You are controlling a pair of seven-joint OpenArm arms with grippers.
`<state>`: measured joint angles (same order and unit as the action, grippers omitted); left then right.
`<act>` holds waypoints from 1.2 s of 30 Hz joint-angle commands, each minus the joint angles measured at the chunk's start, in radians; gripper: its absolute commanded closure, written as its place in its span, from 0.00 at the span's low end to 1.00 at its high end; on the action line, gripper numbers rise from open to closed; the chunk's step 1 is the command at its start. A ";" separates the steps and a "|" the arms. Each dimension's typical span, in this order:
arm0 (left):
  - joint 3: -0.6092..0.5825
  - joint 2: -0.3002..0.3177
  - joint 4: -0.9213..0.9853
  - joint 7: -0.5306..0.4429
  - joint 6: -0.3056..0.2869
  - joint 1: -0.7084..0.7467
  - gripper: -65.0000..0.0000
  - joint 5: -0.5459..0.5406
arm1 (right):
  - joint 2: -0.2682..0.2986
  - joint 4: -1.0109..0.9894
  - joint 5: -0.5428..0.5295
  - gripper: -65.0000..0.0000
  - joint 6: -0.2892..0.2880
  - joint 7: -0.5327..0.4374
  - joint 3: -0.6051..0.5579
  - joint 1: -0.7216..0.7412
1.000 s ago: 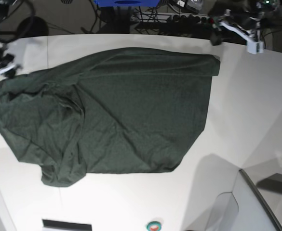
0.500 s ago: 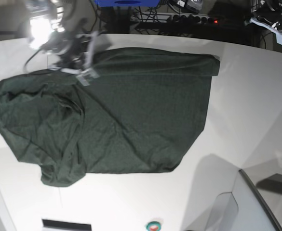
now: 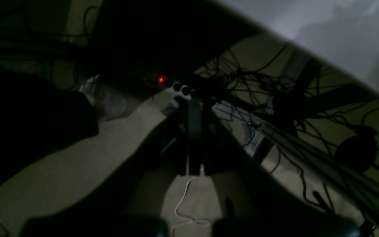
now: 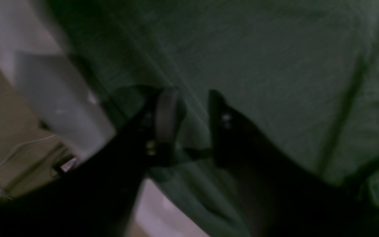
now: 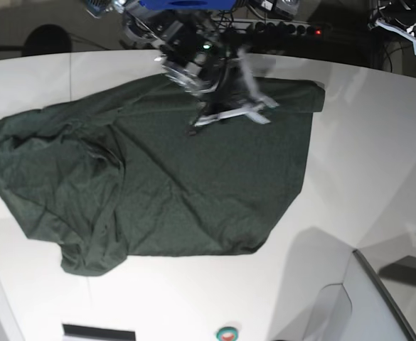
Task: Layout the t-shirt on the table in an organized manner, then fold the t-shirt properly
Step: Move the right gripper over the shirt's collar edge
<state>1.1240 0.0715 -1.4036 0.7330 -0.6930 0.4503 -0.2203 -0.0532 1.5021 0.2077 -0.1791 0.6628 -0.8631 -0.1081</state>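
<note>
1. Left wrist view: left gripper (image 3: 194, 131) clenched on nothing, over floor cables, off the table (image 3: 324, 29).
2. Right wrist view: right gripper (image 4: 189, 121) parted, empty, t-shirt (image 4: 275, 65) directly beneath.
3. Base view: shirt runs nine-to-three; right arm nearer, left at one o'clock.

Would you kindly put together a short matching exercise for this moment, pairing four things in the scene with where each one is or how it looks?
Things:
1. t-shirt
2. table
3. right end effector
4. left end effector

Descriptions:
A. white, with a curved far edge
B. shut, off past the table's far edge, over cables on the floor
C. dark green, spread out but creased at one side
D. above the shirt's far part, jaws apart

Pairs: 1-C, 2-A, 3-D, 4-B
</note>
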 commanded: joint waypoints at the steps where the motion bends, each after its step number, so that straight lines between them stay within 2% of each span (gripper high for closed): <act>1: 0.008 0.020 -0.012 -0.011 -0.005 0.009 1.00 -0.008 | -0.023 -0.010 -0.009 0.57 0.019 -0.011 -0.028 0.031; 4: 0.008 0.020 -0.018 -0.011 -0.005 0.009 1.00 -0.008 | -0.029 -0.079 -0.043 0.46 0.028 -0.007 -0.109 0.097; 7: 0.008 0.020 -0.018 -0.011 -0.005 0.008 1.00 -0.006 | -0.023 -0.096 -0.043 0.46 0.028 -0.005 -0.184 0.112; 14: 0.001 0.020 -0.010 -0.011 -0.005 0.000 1.00 -0.006 | -0.020 -0.105 -0.057 0.46 0.026 0.015 -0.184 0.115; 21: 0.000 0.020 -0.010 -0.011 -0.005 -0.002 1.00 -0.006 | -0.021 -0.199 -0.058 0.67 0.026 0.008 -0.184 0.117; 32: 0.000 0.020 -0.009 -0.011 -0.005 0.002 1.00 -0.006 | -0.021 -0.209 -0.058 0.69 0.026 0.007 -0.146 0.115; 36: 0.000 0.020 -0.009 -0.011 -0.005 0.003 1.00 -0.006 | -0.021 -0.209 -0.058 0.94 0.026 0.012 -0.146 0.112</act>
<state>1.1183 0.0753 -1.4002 0.7326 -0.6930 0.4412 -0.2169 -0.0582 1.2755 0.1486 -0.1543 0.6846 -1.0080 -0.0036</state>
